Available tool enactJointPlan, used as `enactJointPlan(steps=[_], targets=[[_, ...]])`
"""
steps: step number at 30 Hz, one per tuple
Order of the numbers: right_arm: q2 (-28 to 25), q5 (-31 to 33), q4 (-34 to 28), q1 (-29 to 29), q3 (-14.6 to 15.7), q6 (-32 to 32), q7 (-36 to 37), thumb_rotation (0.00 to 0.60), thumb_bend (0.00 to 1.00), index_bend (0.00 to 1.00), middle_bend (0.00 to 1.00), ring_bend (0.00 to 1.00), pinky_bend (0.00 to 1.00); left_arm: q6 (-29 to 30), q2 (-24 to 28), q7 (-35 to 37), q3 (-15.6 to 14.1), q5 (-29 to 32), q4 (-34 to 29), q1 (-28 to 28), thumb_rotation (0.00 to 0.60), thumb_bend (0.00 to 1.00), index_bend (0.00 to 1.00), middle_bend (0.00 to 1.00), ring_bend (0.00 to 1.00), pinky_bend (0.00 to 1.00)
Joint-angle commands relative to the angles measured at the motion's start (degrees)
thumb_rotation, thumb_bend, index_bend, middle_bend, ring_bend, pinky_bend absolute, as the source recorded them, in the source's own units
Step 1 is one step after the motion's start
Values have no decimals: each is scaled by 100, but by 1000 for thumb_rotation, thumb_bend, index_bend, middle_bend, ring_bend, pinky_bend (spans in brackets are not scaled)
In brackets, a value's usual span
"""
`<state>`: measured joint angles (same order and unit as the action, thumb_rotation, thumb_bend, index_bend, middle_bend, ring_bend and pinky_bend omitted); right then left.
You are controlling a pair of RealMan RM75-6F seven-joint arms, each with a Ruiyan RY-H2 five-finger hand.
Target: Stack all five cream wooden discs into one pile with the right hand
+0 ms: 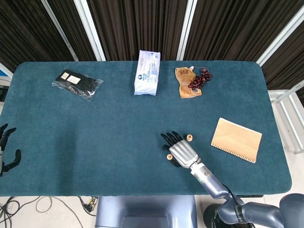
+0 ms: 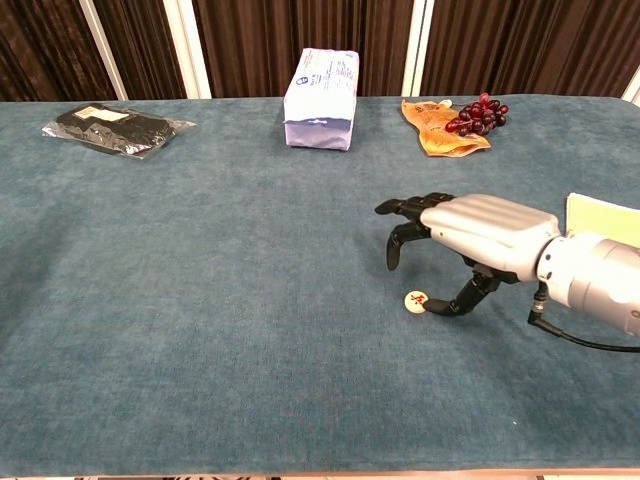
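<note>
The right hand (image 2: 455, 235), silver-backed with black fingers, is hovering palm-down over the teal felt-covered table (image 1: 95, 133), its fingers spread and curling downward and holding nothing. In the chest view its thumb tip is reaching down beside a single cream wooden disc marked with a red cross (image 2: 416, 301), right at the disc's edge; whether it is actually touching cannot be told. In the head view that same disc is peeking out at the hand's left side. A short pile of cream wooden discs (image 1: 189, 138) is sitting just to the right of the knuckles, apart from the hand; how many discs are in it is too small to tell.

The left hand (image 1: 7, 147) is hanging at the table's left edge, fingers loosely apart and holding nothing.

Along the far side, a clear plastic bag with dark folded contents (image 1: 77, 83) is lying to the left, a white and blue wrapped packet (image 1: 147, 72) is standing in the middle, and a bunch of dark red grapes (image 1: 200, 78) is resting partly on an orange pouch (image 1: 186, 83). A tan spiral-bound notebook (image 1: 236, 139) is lying closed near the right edge, well apart from the discs.
</note>
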<state>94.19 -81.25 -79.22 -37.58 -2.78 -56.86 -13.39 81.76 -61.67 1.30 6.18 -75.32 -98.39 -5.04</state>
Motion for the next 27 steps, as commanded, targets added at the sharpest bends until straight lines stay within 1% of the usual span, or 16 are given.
enactJointPlan(steps=[1, 6, 13, 27], targets=[[0, -11, 20, 8, 18, 12, 5, 600, 368, 380, 0, 0, 0, 5, -4, 6, 4, 4, 2, 3, 600, 483, 158, 0, 0, 0], [4, -32, 70, 36, 43, 7, 31, 600, 368, 417, 0, 0, 0, -3, -6, 0, 0, 0, 10, -1, 600, 483, 158, 0, 0, 0], [30, -52, 143, 39, 67, 60, 62, 600, 368, 443, 0, 0, 0, 4, -5, -1, 2, -1, 11, 1, 600, 482, 158, 0, 0, 0], [124, 11, 337, 13, 24, 190, 126, 600, 368, 453, 0, 0, 0, -3, -2, 13, 3, 3, 11, 0, 600, 483, 158, 0, 0, 0]])
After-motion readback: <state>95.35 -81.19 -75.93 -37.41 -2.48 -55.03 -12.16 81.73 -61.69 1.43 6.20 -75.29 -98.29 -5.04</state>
